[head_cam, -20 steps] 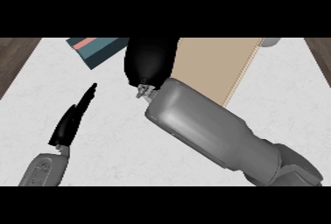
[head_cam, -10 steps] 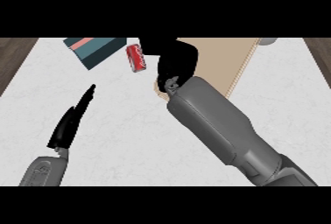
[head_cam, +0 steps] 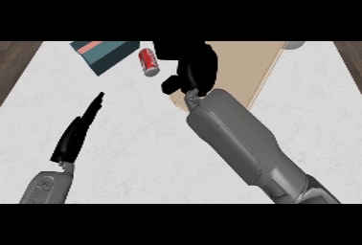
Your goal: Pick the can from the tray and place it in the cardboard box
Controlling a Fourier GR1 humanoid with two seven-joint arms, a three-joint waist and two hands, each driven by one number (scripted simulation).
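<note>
Can (head_cam: 148, 61) is lying on the white counter (head_cam: 141, 139), between the teal tray (head_cam: 106, 54) and the cardboard box (head_cam: 244, 67), so boxing it remains undone. Right hand (head_cam: 194, 69) is hovering beside it with fingers curled, holding nothing. Left hand (head_cam: 78, 131) is resting with fingers straight. Box's inside is partly cut off by the picture's top edge.

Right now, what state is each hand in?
Left hand: open, fingers straight, holding nothing.
Right hand: fingers curled, holding nothing; the can lies beside it.
</note>
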